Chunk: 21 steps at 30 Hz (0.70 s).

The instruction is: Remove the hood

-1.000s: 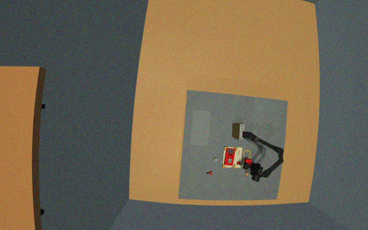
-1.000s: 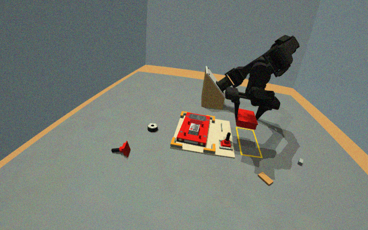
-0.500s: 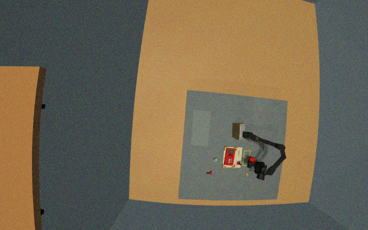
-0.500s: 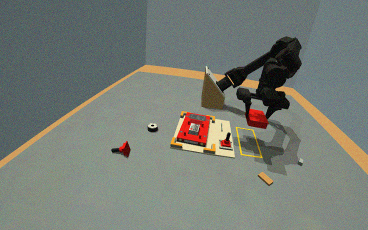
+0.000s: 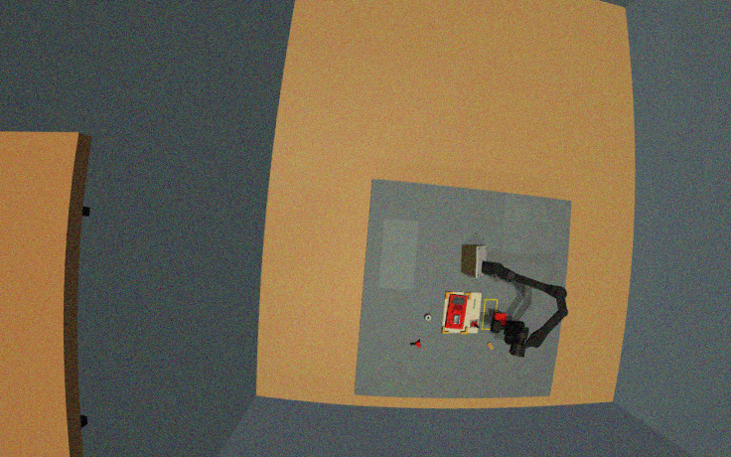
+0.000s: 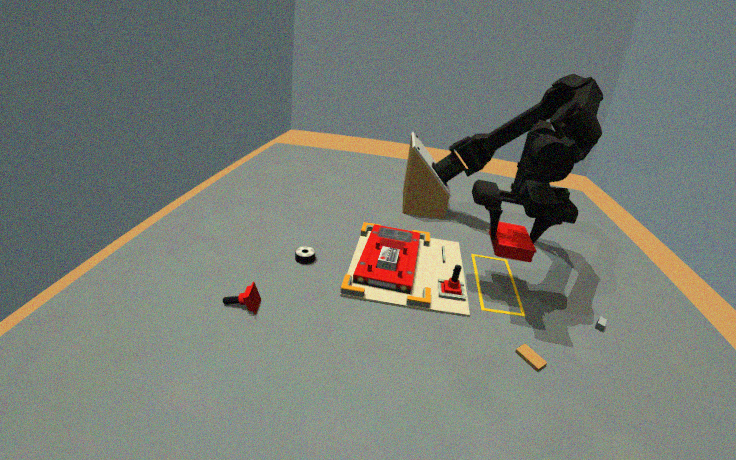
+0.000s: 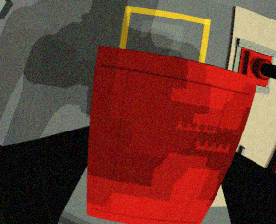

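My gripper (image 6: pixel 514 235) (image 5: pixel 501 319) (image 7: pixel 160 146) is shut on the red hood (image 6: pixel 513 242) (image 5: pixel 501 316) (image 7: pixel 164 151) and holds it in the air above the table. The yellow marked rectangle (image 6: pixel 477 282) (image 5: pixel 491 299) (image 7: pixel 166 15) lies on the grey mat just below and beside the hood. In the wrist view it shows beyond the hood's far edge. The red toy car (image 6: pixel 387 261) (image 5: pixel 457 312) sits on its cream board (image 6: pixel 458 305) (image 5: pixel 473 306) (image 7: pixel 255 28), left of the rectangle, with its engine bay uncovered.
An upright red-and-black peg (image 6: pixel 453 282) (image 7: pixel 256 65) stands on the board's near corner. A tan wedge stand (image 6: pixel 424 188) (image 5: pixel 474 259) holds the arm's base. A ring (image 6: pixel 305 254), a loose red peg (image 6: pixel 245 298), a wooden slab (image 6: pixel 531 357) and a small grey cube (image 6: pixel 601 323) (image 7: pixel 0 7) lie around.
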Motion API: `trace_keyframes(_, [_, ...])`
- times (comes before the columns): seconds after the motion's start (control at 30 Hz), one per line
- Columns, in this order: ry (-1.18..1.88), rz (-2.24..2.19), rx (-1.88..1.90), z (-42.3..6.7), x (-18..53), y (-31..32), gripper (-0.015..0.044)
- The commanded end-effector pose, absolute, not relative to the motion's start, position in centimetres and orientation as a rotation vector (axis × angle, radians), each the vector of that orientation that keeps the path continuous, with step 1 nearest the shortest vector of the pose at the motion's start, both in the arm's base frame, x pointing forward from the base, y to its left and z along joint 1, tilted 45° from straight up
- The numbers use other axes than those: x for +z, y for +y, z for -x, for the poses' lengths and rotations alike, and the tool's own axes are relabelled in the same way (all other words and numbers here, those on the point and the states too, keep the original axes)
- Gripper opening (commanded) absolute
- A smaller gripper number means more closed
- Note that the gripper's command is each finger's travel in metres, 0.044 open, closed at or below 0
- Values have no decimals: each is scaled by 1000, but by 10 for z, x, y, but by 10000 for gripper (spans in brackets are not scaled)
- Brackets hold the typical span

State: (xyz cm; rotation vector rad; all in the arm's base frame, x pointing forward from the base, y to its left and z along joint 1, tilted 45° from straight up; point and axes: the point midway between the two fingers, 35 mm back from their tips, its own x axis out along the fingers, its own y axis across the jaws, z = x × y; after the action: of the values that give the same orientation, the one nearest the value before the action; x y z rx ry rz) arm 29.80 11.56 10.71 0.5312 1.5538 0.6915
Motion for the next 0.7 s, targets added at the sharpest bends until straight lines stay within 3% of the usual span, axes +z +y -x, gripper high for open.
trace_keyframes(0.0, [1561, -541, 690, -296, 104, 118, 0])
trace_keyframes(0.67, [1561, -541, 689, -295, 94, 128, 0])
